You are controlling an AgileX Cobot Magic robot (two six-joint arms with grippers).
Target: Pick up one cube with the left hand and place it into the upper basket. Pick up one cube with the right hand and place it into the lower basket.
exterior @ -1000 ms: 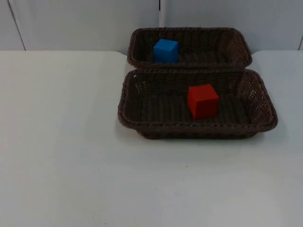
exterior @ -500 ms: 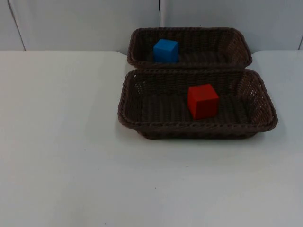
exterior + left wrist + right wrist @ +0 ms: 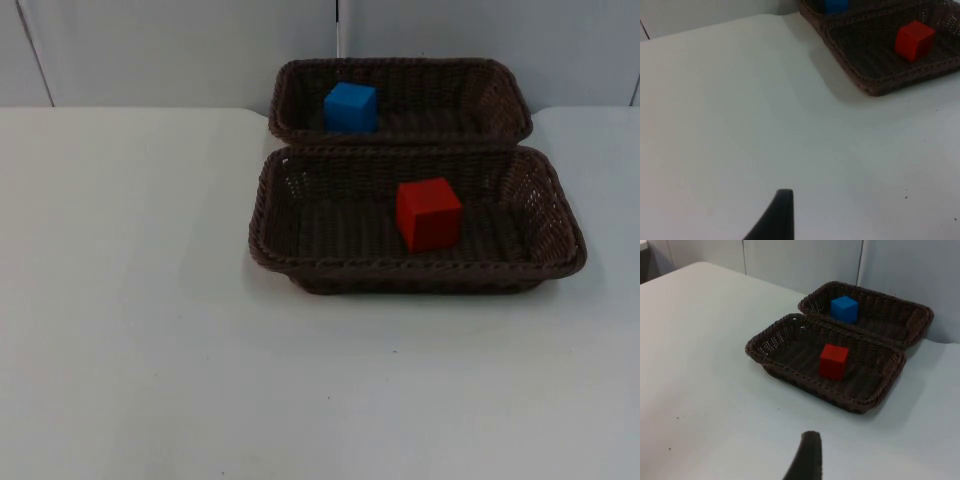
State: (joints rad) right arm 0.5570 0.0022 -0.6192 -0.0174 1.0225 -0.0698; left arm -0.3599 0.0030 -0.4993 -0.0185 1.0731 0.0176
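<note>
Seeing no change: blue cube [image 3: 350,107] in upper basket [image 3: 500,100], red cube [image 3: 428,213] in lower basket [image 3: 545,215]; task looks done. Both claws wait off the surface [image 3: 150,300]; can't tell their state.

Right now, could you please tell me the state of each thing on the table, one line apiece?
blue cube: resting inside the upper basket, near its left end.
red cube: resting inside the lower basket, around the middle.
upper basket: upright by the wall, touching the lower basket.
lower basket: upright on the white table.
</note>
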